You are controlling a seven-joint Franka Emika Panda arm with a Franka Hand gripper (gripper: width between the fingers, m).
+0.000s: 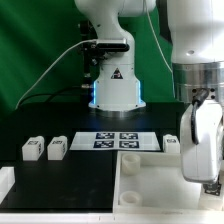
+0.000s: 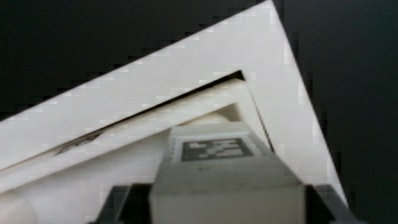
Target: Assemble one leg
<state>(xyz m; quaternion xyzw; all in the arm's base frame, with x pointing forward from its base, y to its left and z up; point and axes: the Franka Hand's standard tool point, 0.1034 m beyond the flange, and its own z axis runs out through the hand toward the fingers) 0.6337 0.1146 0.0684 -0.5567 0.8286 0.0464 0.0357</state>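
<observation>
In the wrist view my gripper (image 2: 221, 203) is shut on a leg (image 2: 217, 160), a white block with a black-and-white tag on its face. The dark fingers (image 2: 121, 205) press on both its sides. The leg sits at the inside corner of the large white rimmed panel (image 2: 160, 95). In the exterior view my gripper (image 1: 208, 186) is low over the panel (image 1: 150, 185) at the exterior view's right; the held leg shows in part there. Two more legs (image 1: 31, 148) (image 1: 57, 149) stand on the black table at the exterior view's left.
The marker board (image 1: 115, 141) lies flat in front of the arm's base (image 1: 113, 92). Another small white block (image 1: 171, 143) stands just beside the board, behind my wrist. A green curtain hangs behind.
</observation>
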